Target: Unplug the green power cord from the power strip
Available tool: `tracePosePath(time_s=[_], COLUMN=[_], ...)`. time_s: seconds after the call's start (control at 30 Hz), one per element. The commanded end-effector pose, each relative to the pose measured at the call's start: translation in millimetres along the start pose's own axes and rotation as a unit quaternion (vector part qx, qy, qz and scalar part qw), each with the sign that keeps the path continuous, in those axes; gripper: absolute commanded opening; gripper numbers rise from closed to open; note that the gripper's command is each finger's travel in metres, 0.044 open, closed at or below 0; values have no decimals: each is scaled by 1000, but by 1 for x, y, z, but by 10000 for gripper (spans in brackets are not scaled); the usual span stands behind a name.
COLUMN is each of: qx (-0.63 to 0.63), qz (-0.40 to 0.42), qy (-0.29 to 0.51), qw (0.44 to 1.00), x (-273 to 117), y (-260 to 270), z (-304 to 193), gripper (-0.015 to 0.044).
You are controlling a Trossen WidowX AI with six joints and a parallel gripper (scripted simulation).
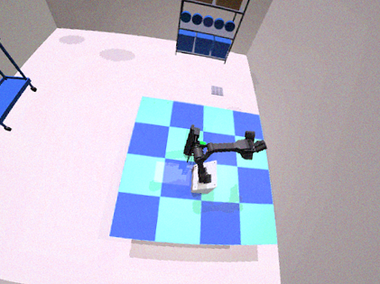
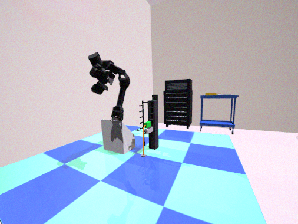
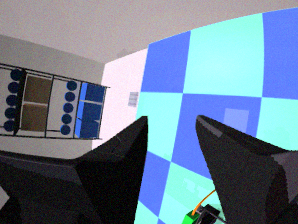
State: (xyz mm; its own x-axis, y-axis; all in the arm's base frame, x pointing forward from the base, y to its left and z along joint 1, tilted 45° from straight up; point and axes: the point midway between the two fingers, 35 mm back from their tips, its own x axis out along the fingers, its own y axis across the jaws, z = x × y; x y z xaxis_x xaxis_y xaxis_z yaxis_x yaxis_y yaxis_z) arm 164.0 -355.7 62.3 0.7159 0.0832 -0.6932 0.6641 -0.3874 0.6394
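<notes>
The small bright-green plug (image 2: 147, 124) sits in the upright black power strip (image 2: 153, 121) — still plugged in. High above and well apart, the black parallel-jaw gripper (image 2: 100, 85) hangs partly closed, fingers gripping nothing.

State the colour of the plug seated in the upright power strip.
Bright green plug on the black power strip; clearest in the exterior view.
</notes>
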Motion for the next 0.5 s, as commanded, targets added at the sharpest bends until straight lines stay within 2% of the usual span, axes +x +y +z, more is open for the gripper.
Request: tracePosePath(time_s=[0.0,0.23,0.47], qx=[21,41,41], qz=[-63,-207,-371], qy=[67,165,213], qw=[996,964,903], x=[40,92,108], y=[5,-5,-41], z=[-55,-165,-270], gripper=[160,160,160])
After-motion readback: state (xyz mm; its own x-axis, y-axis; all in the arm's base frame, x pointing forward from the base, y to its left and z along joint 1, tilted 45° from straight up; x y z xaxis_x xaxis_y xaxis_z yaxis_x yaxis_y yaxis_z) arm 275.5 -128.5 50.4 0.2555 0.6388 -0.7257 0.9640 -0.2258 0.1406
